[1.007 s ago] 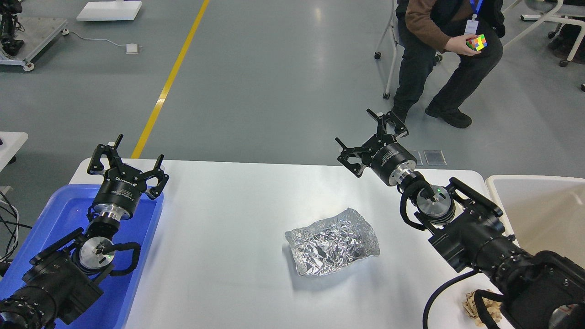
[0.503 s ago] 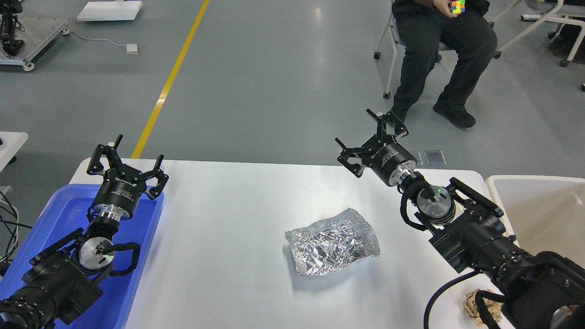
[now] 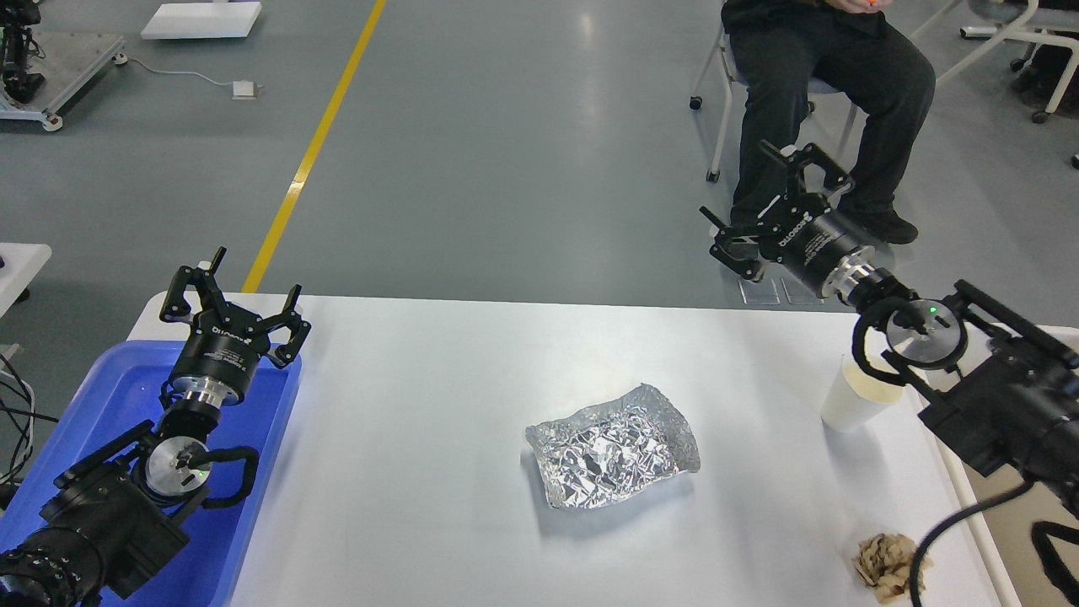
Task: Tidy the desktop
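The white desktop (image 3: 438,405) fills the lower middle of the head view. A crumpled sheet of silver foil (image 3: 613,445) lies on it, right of centre. A white paper cup (image 3: 856,394) stands upright near the right edge, partly behind my right arm. A crumpled brown paper ball (image 3: 885,566) lies at the front right corner. My left gripper (image 3: 232,305) is open and empty above the far end of the blue tray. My right gripper (image 3: 780,196) is open and empty, raised beyond the desktop's far right edge.
A blue plastic tray (image 3: 126,396) sits at the left under my left arm. A beige-white bin (image 3: 982,497) stands off the right edge. A seated person (image 3: 830,76) and a chair are on the floor beyond the table.
My right arm has swung to the right and up, off the desktop's far edge, uncovering the paper cup and more of the paper ball. The person has sat back. My left arm has not moved.
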